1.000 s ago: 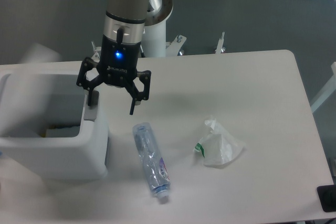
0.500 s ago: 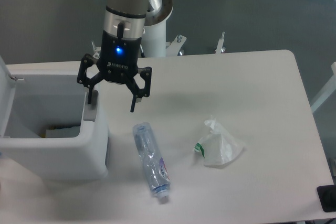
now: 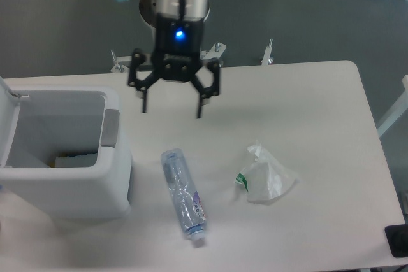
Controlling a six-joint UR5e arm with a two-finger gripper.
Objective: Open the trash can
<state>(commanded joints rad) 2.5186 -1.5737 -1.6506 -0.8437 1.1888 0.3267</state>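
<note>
**A:** Since the flat hinged lid [image 3: 7, 119] stands upright at the far edge of the large boxy white plastic trash can [image 3: 64, 183], would you call the job done?

**B:** I'd judge so. The bin's mouth is uncovered, with something yellowish lying at the bottom, and the grey push tab [image 3: 111, 128] on its rim is bare.

**A:** And the arm?

**B:** The black two-finger gripper [image 3: 172, 107] hangs over the white table [image 3: 306, 106], jaws spread wide and holding nothing. The trash can sits below and off to one side of the jaws, clear of them.

**A:** Why there?

**B:** Probably to keep out of the lid's way. A crushed clear plastic bottle [image 3: 184, 195] lies just below the jaws, and a crumpled clear plastic bag [image 3: 264, 174] below and to the other side, perhaps awaiting disposal.
</note>
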